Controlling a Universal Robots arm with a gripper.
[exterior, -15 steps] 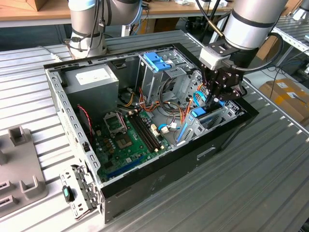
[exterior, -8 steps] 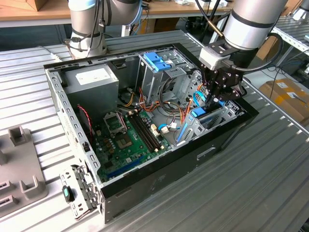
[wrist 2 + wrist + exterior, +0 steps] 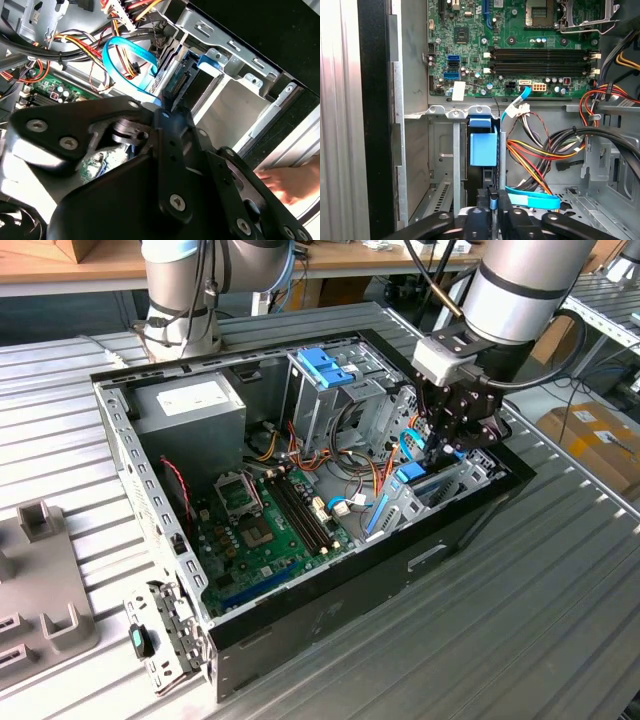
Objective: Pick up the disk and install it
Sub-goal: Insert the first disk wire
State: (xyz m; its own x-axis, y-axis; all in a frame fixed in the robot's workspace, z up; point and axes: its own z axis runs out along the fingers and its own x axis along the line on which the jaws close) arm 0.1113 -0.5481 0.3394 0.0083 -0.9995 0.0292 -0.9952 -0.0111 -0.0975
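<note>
End effector [image 3: 452, 445] sits low inside the open case [image 3: 440, 540], at its front bay. Fingers [image 3: 492, 200] nearly closed, pinching the top edge of the disk [image 3: 483, 145], which stands on edge in the bay slot directly below them. Just beside: blue cable [image 3: 532, 201]. Farther off: motherboard [image 3: 520, 45]. Beyond the case: tabletop [image 3: 520, 620].

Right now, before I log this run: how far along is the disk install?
Done: the disk is already in the case's drive bay, standing edge-on between the metal guides. In hand: the tool sits right at its outer end. Left: final seating; whether it is fully home cannot be told, and the blue data cable lies loose beside the bay.
</note>
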